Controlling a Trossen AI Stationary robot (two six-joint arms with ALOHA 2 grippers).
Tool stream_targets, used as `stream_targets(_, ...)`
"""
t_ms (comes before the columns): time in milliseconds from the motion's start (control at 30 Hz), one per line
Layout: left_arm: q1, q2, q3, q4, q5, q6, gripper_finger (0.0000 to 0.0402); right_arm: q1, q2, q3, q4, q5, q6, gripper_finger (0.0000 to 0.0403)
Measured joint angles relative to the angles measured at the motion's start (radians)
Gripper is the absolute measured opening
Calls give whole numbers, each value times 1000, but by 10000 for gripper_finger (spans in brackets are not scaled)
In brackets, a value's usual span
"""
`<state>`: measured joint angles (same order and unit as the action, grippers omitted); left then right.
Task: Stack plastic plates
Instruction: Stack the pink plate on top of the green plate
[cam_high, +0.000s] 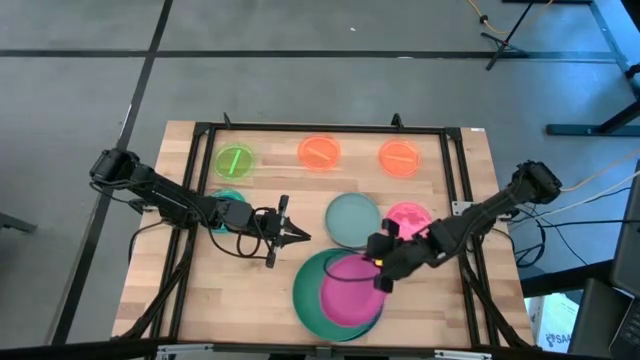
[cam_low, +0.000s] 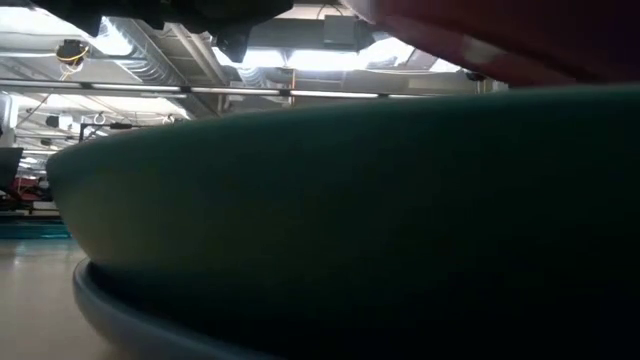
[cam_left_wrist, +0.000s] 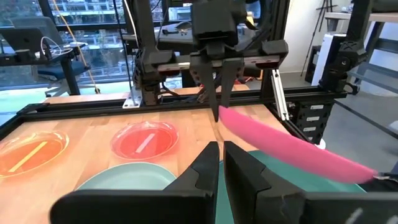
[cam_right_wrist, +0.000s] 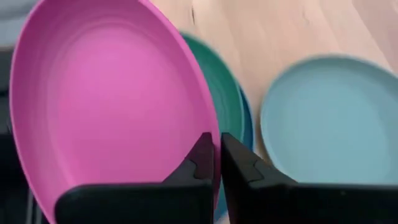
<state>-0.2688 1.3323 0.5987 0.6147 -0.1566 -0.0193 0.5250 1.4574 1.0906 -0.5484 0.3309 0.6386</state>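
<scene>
Near the front edge of the tabletop (cam_high: 250, 290), a medium magenta plate (cam_high: 352, 288) hangs tilted over the large green plate (cam_high: 308, 295), pinched by its rim in the right claw (cam_high: 380, 268), whose two dark fingers are clamped tight on the plate's edge. In the right wrist view the magenta plate (cam_right_wrist: 106, 106) fills the left half of the frame, its rim running between the closed fingertips, with the green plate (cam_right_wrist: 217, 87) showing behind it and a thin blue plate (cam_right_wrist: 247, 127) peeking out beneath the green one. In the left wrist view the same magenta plate (cam_left_wrist: 292, 149) slants downward from the right claw (cam_left_wrist: 217, 112) toward the green plate (cam_left_wrist: 267, 168). Just beyond the stack lies the pale teal plate (cam_high: 352, 219), flat on the wood, and beside it, partly under the right arm, a pink plate (cam_high: 408, 217). Along the far side of the tabletop sit three small translucent plates in a row, well apart from one another: a neon green plate (cam_high: 235, 160), an orange plate (cam_high: 319, 152) and a second orange plate (cam_high: 399, 157). The left claw (cam_high: 298, 236) hovers over bare wood left of the teal plate, fingers closed together and holding nothing; another teal plate (cam_high: 228, 200) shows partly under the left arm. The low view is almost wholly blocked by the dark side of the green plate (cam_low: 350, 220), with the blue plate's rim (cam_low: 130, 320) below it.
</scene>
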Motion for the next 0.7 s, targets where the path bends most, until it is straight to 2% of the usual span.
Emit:
stream_targets(300, 0, 0, 0, 0, 0, 0, 18, -30, 0, -148, 319, -20, -93, 5)
stream_targets(700, 0, 0, 0, -1, 0, 0, 18, -31, 0, -277, 511, 26, -94, 5)
